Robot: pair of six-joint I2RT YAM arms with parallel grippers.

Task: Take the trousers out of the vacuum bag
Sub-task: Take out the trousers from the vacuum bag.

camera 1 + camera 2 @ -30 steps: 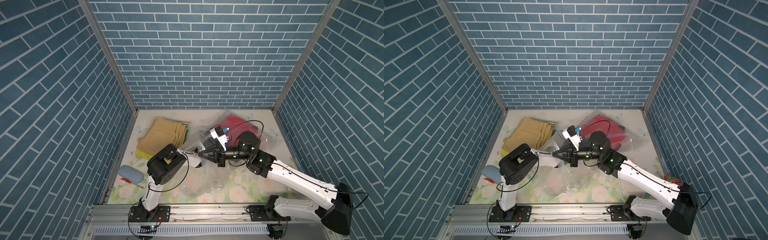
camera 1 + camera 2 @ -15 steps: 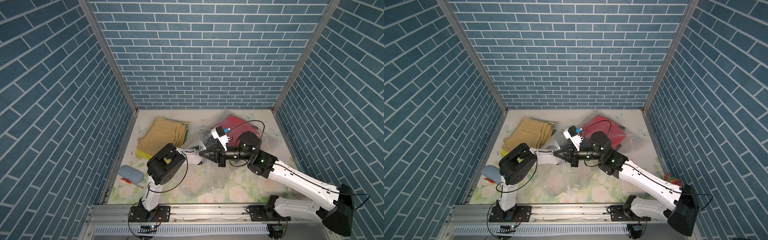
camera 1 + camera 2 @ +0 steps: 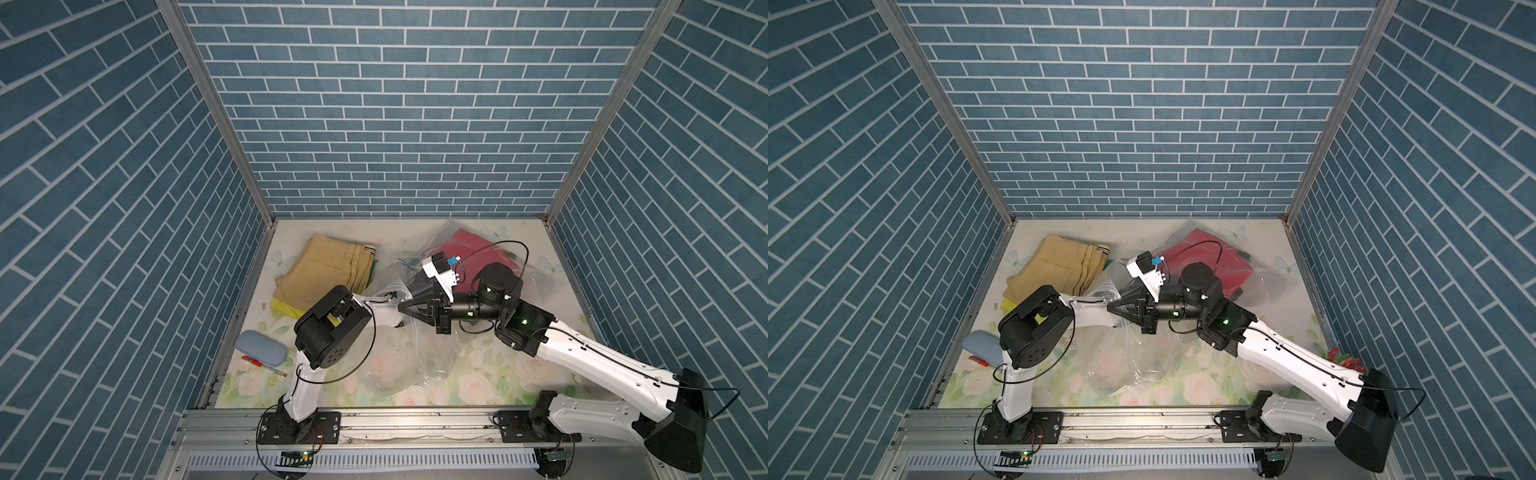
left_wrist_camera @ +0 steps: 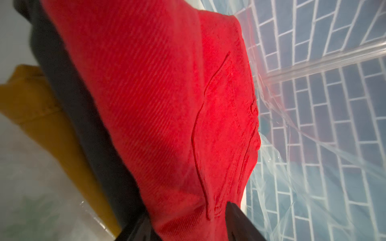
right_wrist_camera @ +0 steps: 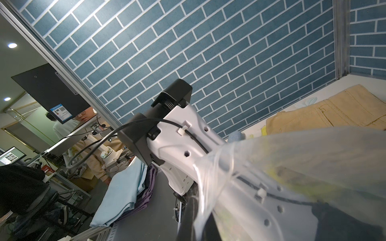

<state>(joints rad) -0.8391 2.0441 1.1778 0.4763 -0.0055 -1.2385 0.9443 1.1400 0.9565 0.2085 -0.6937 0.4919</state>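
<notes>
Inside blue brick-patterned walls, on the floral tabletop (image 3: 478, 374), the right gripper (image 3: 405, 308) is pinching the vacuum bag (image 3: 390, 361) mouth shut-jawed; the left gripper (image 4: 188, 225) is reaching inside, jaws straddling the red trousers (image 4: 156, 104) directly ahead.

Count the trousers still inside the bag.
3 visible: red trousers on top, black trousers beneath, ochre trousers lowest, all inside the bag. More may be hidden.

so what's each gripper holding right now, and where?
Right gripper: shut on the crinkly transparent vacuum bag, at its open mouth edge. Left gripper: jaws straddle the red trousers inside; grip cannot be told.
</notes>
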